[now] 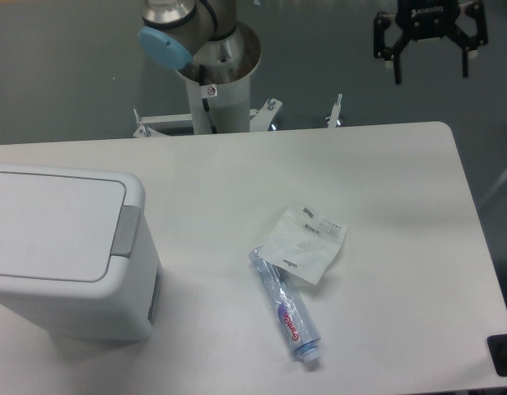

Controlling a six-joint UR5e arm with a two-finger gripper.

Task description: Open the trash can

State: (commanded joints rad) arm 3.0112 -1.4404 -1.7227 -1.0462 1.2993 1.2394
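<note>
**Pincer hung released above the far right corner, lid shut**

The pincer (pixel 430 67) hung released, its dark fingers spread and holding nothing, high beyond the far right edge of the surface (pixel 402 206).

Nearest the camera, a toothpaste tube (pixel 286 310) lay slanted with its cap toward the front edge. A small clear plastic packet (pixel 304 243) overlapped the tube's far end. At the left, the trash can (pixel 64 247) stood with its flat lid closed and the grey push-bar (pixel 127 230) on its right side. Farther back rose the arm's base column (pixel 216 90).
</note>
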